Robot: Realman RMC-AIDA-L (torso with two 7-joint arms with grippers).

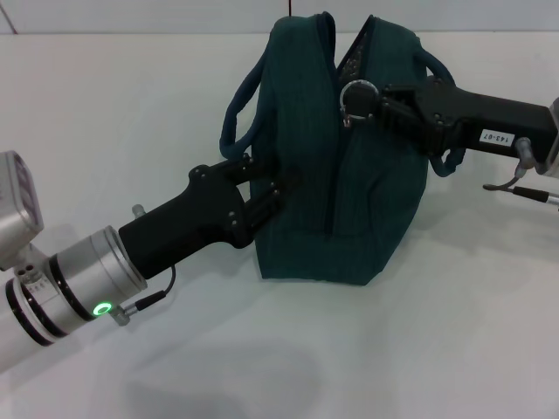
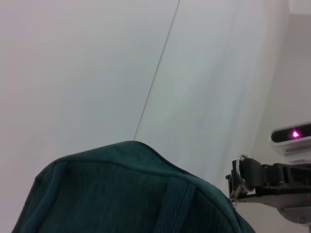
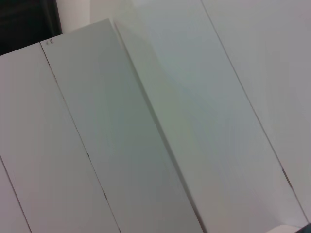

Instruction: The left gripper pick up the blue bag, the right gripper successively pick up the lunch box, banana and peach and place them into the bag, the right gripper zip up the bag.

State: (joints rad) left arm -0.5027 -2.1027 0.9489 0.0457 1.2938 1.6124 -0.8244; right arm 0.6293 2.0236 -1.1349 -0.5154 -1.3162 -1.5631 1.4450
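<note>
The blue bag (image 1: pixel 314 166) stood upright on the white table (image 1: pixel 393 349), its two loop handles hanging down either side and the zipper running up the end that faced the camera. The left gripper (image 1: pixel 281 194) reached in from the lower left and pressed against the bag's left side, its fingers still open and closing on the fabric there. The right gripper (image 1: pixel 377 103) came in from the right at the top of the bag, its fingertips closed on the metal ring pull (image 1: pixel 356 94) of the zipper. In the left wrist view the bag's top (image 2: pixel 131 194) filled the lower part, with the right gripper (image 2: pixel 239 180) and the ring (image 2: pixel 237 178) beside it.
</note>
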